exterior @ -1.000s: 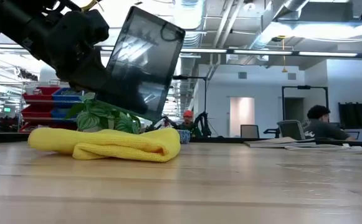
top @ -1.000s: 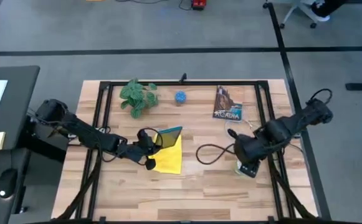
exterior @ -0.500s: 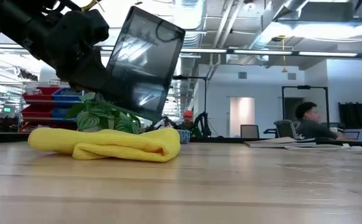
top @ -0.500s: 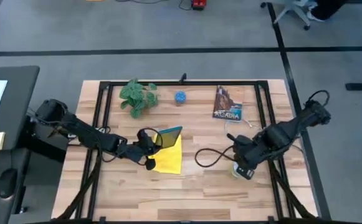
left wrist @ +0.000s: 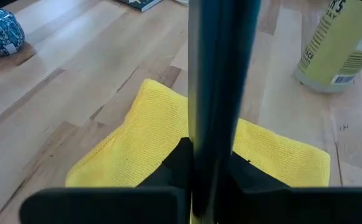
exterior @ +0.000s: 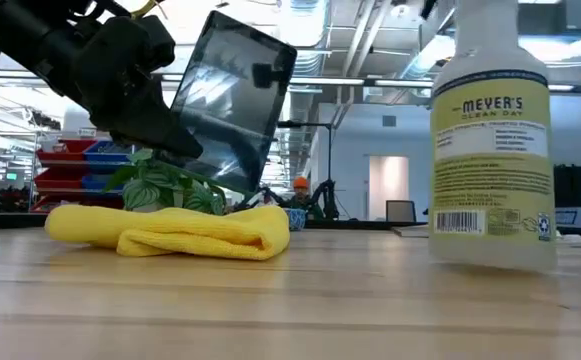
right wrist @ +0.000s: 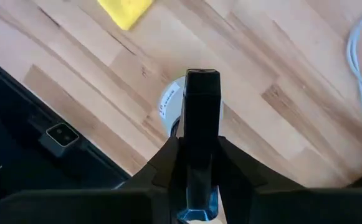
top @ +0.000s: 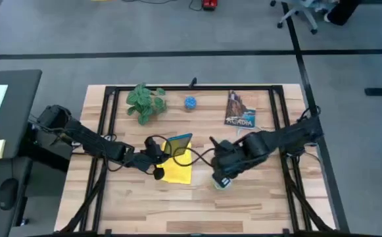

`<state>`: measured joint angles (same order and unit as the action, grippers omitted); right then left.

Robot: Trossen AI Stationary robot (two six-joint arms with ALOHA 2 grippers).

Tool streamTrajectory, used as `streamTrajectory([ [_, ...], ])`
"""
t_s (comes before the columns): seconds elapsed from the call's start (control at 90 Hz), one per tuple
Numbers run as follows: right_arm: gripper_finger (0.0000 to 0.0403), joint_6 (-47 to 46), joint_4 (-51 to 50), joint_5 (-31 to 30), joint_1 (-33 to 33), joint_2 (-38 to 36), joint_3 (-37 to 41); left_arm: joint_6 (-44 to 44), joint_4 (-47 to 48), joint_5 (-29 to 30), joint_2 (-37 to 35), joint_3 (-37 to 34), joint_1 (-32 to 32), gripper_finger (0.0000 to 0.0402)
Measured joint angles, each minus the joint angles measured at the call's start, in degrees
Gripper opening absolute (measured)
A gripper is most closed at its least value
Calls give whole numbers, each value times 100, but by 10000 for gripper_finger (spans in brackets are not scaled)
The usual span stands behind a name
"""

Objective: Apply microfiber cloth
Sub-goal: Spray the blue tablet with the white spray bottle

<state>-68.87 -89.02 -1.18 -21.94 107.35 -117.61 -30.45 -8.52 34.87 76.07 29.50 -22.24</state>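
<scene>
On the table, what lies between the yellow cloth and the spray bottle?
In the low view, only bare wood separates the microfiber cloth from the spray bottle. In the high view, a black cable loops over that stretch.

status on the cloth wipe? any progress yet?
Done: the left gripper holds the tablet tilted up above the microfiber cloth. In hand: the right gripper is clamped on the spray bottle, held just above the table beside the cloth. Left: the cloth lies folded on the wood, in neither gripper, so wiping the screen hasn't started.
</scene>
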Motion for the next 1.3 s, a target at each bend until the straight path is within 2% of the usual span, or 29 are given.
streamTrajectory([
  [0.122, 74, 249, 115, -68, 0, 171, -287, -15, 0, -1, 0, 0, 0, 13],
  [0.367, 204, 660, 449, -239, 40, 39, -345, -35, 0, 0, 0, 0, 0, 13],
  [0.511, 244, 1068, 633, -495, 35, 22, -351, -41, 5, -2, 0, 0, 0, 13],
  [0.633, 251, 1417, 532, -726, -5, -68, -349, -42, 4, -2, 0, 0, 0, 13],
  [0.711, 251, 1500, 202, -1099, -153, -199, -349, -74, 9, -4, 0, 0, 0, 13],
  [0.789, 250, 1445, -144, -1553, -433, -356, -341, -84, 6, -3, 0, 0, 0, 13],
  [0.944, 249, 1264, -71, -2031, -1134, -842, 11, -96, -6, -4, 0, 0, 0, 13],
  [1.067, 249, 661, -4, -2369, -1731, -1070, 752, -206, -39, -4, 0, 0, 4, 13],
  [1.178, 249, -213, 148, -2440, -2120, -1158, 1758, -215, -89, -4, 0, 0, 35, 13],
  [1.3, 249, -778, 818, -2636, -2510, -1209, 2873, -215, -205, -2, 0, -2, 58, 13],
])
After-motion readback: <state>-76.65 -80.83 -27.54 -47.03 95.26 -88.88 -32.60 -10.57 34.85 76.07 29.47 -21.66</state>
